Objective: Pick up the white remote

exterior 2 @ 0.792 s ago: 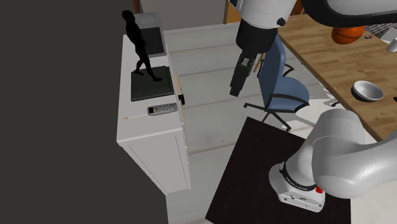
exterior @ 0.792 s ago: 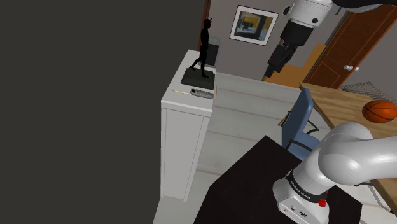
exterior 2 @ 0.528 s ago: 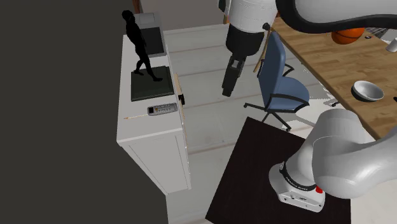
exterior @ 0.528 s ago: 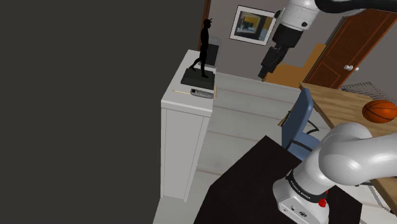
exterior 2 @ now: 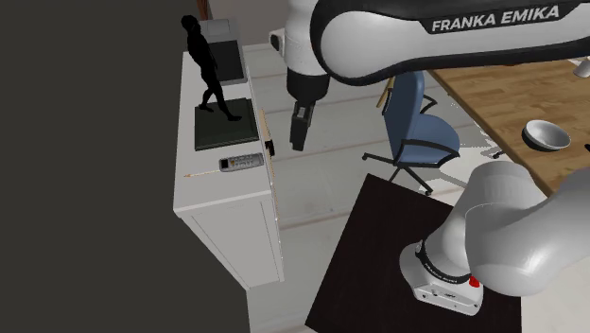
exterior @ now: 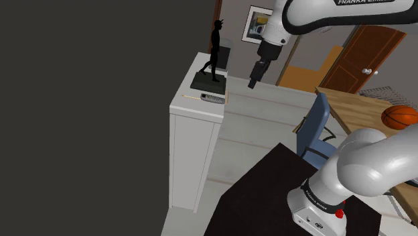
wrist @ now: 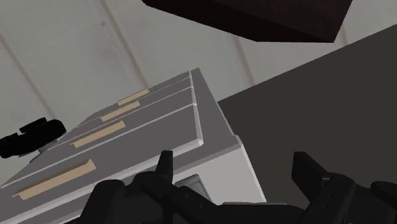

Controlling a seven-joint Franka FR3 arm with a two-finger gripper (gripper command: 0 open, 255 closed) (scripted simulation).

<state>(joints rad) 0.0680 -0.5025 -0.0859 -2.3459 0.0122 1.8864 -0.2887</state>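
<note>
Hand (exterior 2: 296,144) in air off drawer side of white cabinet (exterior 2: 213,194), fingers (wrist: 306,170) wide apart, holding nothing. Pale grey remote (exterior 2: 241,163) flat on cabinet top, just beside dark base (exterior 2: 225,126) under black figurine (exterior 2: 210,66), apart from hand.

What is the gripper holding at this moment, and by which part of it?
Nothing is held. The gripper is open and clasps nothing; the remote lies apart from it on the white cabinet.
</note>
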